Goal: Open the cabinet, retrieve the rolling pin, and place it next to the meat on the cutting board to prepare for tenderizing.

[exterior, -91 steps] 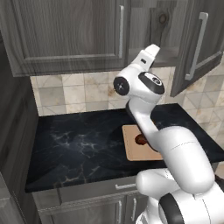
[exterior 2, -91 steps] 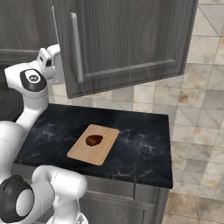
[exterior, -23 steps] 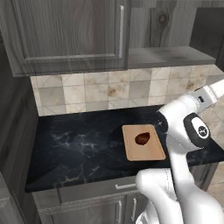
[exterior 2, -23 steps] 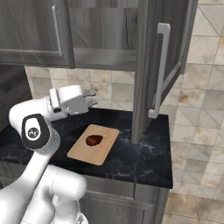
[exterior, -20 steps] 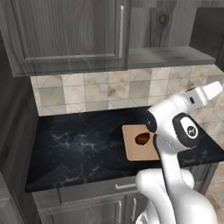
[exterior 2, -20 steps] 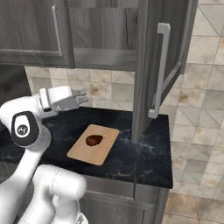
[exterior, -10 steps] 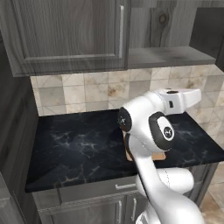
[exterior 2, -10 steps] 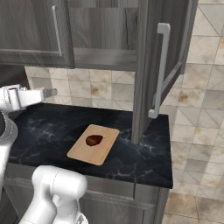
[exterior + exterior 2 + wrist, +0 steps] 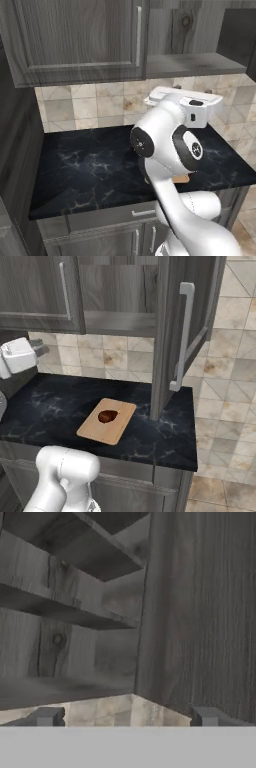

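The cabinet's (image 9: 120,291) right door (image 9: 167,331) stands swung open, its silver bar handle (image 9: 183,336) facing out. The left door (image 9: 75,40) is shut. On the black counter the cutting board (image 9: 95,432) carries the meat (image 9: 107,416). My gripper (image 9: 41,348) hovers at the left above the counter, well apart from the board, open and holding nothing. Seen from the hand, my gripper (image 9: 127,717) faces bare cabinet shelves (image 9: 65,612), the fingertips (image 9: 47,716) set wide apart. The rolling pin is out of view. My arm (image 9: 165,140) covers most of the board.
A tiled backsplash (image 9: 115,363) runs behind the counter (image 9: 50,401). The open door hangs over the counter's right end. A tall dark unit (image 9: 15,150) borders the counter on the left. Lower drawers and doors (image 9: 95,230) sit under the counter edge.
The arm has swung left, back and down from the cabinet door, and the hand now looks up into the open cabinet. The door stays open and the jaws stay wide.
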Tool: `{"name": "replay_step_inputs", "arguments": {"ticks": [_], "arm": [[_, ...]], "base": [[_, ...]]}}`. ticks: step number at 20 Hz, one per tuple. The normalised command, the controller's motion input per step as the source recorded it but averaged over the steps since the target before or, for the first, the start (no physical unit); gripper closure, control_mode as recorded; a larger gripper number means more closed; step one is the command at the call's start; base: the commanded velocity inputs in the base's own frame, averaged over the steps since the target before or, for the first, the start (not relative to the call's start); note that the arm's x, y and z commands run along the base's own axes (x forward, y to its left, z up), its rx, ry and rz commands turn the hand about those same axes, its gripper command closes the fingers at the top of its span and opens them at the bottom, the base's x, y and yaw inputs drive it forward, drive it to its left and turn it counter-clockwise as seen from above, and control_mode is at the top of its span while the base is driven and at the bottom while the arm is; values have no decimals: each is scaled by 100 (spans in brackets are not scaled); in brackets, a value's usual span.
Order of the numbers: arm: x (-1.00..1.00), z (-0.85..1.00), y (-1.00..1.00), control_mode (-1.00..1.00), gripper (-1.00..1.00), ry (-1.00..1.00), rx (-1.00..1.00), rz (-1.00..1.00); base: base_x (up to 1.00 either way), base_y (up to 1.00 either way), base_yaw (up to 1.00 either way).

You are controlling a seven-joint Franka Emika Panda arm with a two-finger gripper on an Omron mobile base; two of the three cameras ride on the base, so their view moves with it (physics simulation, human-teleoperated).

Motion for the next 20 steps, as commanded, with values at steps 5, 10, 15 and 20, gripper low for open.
{"name": "replay_step_inputs", "arguments": {"ticks": [5,10,15,20], "arm": [[11,35,15,-100,-100,-26,1,26],[27,29,15,-100,-100,-15,3,27],[39,21,14,-100,-100,-4,3,25],[52,8,25,-100,-100,0,2,20]], "base": [[0,0,0],[0,0,0],[0,0,0],[0,0,0]]}}
